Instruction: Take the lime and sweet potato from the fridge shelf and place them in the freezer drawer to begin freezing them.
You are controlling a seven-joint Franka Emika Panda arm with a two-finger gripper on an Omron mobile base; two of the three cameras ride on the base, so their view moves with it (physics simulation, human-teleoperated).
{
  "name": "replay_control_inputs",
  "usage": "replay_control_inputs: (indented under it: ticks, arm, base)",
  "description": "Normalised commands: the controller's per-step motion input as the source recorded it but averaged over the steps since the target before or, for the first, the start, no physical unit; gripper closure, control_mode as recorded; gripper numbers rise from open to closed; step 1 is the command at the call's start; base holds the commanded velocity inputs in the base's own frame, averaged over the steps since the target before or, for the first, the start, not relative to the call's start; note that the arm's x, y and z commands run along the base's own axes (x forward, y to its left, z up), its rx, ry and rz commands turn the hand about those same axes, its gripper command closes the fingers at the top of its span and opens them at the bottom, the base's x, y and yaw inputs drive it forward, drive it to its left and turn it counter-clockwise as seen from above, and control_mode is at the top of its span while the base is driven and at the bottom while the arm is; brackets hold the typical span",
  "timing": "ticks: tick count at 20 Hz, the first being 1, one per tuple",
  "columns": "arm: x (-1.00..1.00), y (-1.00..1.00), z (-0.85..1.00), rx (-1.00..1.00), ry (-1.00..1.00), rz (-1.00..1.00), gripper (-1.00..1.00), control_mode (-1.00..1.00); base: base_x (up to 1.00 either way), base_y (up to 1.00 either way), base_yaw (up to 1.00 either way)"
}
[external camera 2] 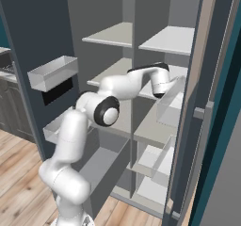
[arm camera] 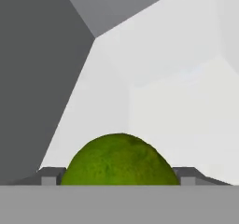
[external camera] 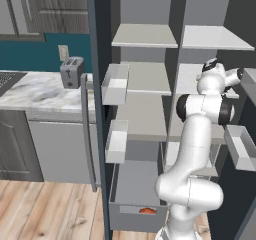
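The lime (arm camera: 119, 160), a bright-green ball, sits close up in the hand view on the pale fridge shelf (arm camera: 186, 115). My gripper (arm camera: 118, 177) is shut on it, one dark fingertip (arm camera: 49, 176) pressed against each side. From the left base view my arm reaches into the fridge's right compartment over a middle shelf (external camera: 189, 79), and its wrist (external camera: 216, 79) hides the lime. The sweet potato (external camera: 146, 210), an orange-red lump, lies in the pulled-out freezer drawer (external camera: 135, 181) at the bottom left of the fridge.
White door bins (external camera: 116, 84) hang on the open left door, and another bin (external camera: 240, 146) hangs at the right. The open right door (external camera 2: 202, 107) stands close beside the arm. A toaster (external camera: 71, 72) sits on the marble counter (external camera: 35, 94) to the left.
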Motion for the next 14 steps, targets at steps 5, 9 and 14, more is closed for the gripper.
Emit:
replay_control_inputs:
  ticks: [5,9,14]
  arm:
    - [-0.34,0.08,0.21,0.01,0.27,0.09,1.00,-1.00]
    - [-0.31,0.31,0.02,0.00,0.17,0.10,1.00,-1.00]
    - [-0.55,0.38,0.00,0.00,0.08,0.11,1.00,-1.00]
  base:
    - [0.00,0.00,0.00]
    - [0.00,0.00,0.00]
    - [0.00,0.00,0.00]
